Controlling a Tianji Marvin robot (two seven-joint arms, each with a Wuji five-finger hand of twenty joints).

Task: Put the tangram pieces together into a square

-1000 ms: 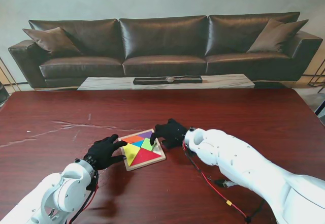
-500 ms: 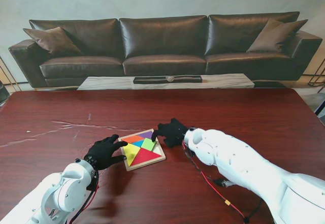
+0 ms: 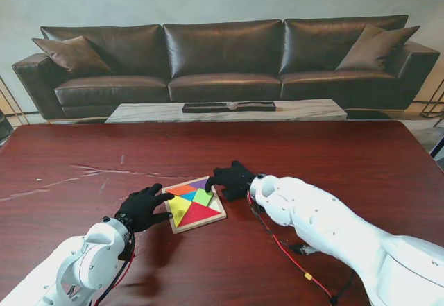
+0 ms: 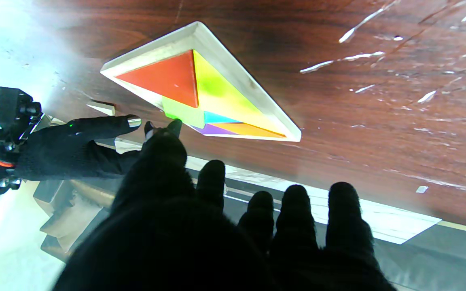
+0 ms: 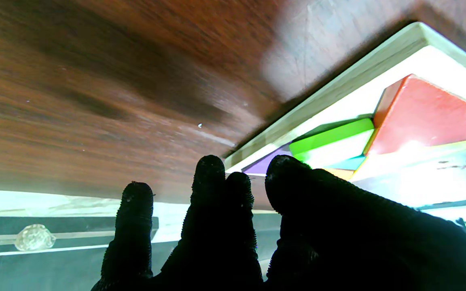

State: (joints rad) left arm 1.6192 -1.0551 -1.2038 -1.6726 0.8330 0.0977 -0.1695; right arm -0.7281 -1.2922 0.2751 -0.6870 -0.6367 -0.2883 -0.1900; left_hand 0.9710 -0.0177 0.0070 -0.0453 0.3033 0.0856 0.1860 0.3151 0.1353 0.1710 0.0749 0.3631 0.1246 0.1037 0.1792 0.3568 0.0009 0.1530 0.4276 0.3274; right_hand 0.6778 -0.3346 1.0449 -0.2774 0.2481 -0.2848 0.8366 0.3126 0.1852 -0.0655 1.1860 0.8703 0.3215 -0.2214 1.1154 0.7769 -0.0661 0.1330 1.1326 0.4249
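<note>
Change since the earlier frames: the right hand has eased very slightly toward the tray; the left hand and the tray lie as before.

Stand view. One wooden tray on the dark red table, lying between the two hands. Six coloured pieces countable inside: red triangle, yellow triangle, green square, orange piece, blue piece, purple piece. Together they do not fill the tray; a gap remains at its right side, beside the green and red pieces. Two gloved hands: left hand at the tray's left edge, fingers spread, holding nothing; right hand at the far right corner, fingers loosely apart, holding nothing. Whether any fingertip touches the tray cannot be told here. One sofa and one low table beyond.

Left wrist view. One tray ahead of the fingers; red, yellow, green, blue, purple and orange all visible, much foreshortened. Five fingers of the left hand spread, apart from the tray. The right hand shows past the tray's far corner, one finger extended close beside the frame.

Right wrist view. Tray corner only, the remainder cut off. Red, green, purple, blue and a sliver of orange seen; yellow washed out by glare. Fingers just beside the frame, unclenched; contact cannot be told.
</note>
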